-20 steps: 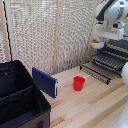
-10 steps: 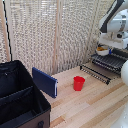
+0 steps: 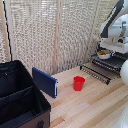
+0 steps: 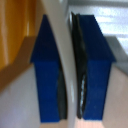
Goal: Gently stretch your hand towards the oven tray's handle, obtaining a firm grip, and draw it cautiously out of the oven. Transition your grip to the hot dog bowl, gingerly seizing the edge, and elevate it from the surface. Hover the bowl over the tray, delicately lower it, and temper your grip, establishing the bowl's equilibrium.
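Slatted blinds back a pale wooden bench (image 3: 95,102). At its far right edge the hot dog bowl (image 3: 104,54) has dropped from its carried height to just above the oven tray (image 3: 112,62), so release looks close. The end effector (image 3: 111,46) stays pinched narrow on the bowl's white rim.

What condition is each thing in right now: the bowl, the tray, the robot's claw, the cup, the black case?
Bowl: held by its rim, food inside, just above the tray; touching or not, can't tell.
Tray: pulled out.
Claw: shut on the bowl's rim.
Oven door: dropped open.
Red cup: upright.
Black case: lid open.
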{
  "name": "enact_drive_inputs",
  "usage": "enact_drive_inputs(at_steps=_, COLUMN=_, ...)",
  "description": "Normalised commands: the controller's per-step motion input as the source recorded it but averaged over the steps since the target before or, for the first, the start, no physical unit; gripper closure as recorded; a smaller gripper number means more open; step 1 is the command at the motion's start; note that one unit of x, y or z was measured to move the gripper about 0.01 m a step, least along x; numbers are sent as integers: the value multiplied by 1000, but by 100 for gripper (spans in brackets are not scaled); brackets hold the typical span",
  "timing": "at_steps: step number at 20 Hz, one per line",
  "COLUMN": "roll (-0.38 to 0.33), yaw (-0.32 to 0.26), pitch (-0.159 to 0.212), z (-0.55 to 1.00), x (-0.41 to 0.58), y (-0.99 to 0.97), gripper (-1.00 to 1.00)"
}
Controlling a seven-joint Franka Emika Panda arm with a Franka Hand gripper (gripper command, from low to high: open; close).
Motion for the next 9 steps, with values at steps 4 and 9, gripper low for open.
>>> enact_drive_inputs(at_steps=4, roll=-17, yaw=29, pitch=29, z=434, x=226, y=4, gripper=-100)
enact_drive_inputs(at_steps=9, roll=-29, yaw=-17, pitch=54, z=770, x=206, y=18, gripper=-100)
